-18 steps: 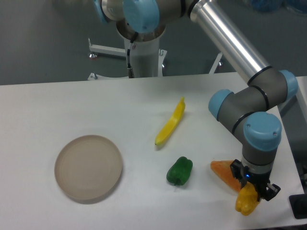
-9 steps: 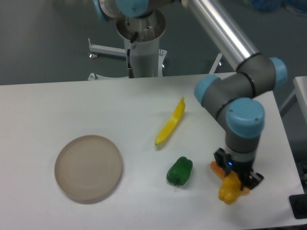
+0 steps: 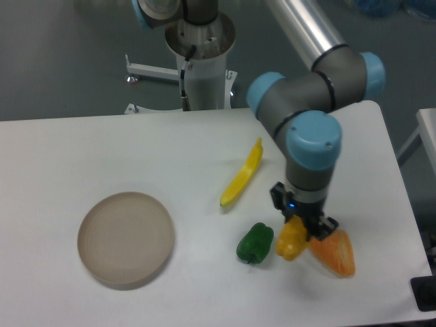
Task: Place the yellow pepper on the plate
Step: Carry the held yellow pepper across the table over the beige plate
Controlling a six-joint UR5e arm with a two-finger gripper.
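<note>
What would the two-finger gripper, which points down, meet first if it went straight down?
The white table, most likely: the gripper holds the lobed yellow pepper just right of the green pepper; depth is unclear.

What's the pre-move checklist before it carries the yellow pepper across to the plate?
1. Grip: gripper shut on the yellow pepper: ok.
2. Pepper off the table: ok.
3. Plate bare and ready: ok.
4. Path toward the plate: green pepper sits on the plate side, but the held pepper is already well above it: ok.
5. Orange wedge apart from the fingers: ok, it lies well below them.
6. Long yellow banana-like item lies further back from the direct line: ok.
</note>
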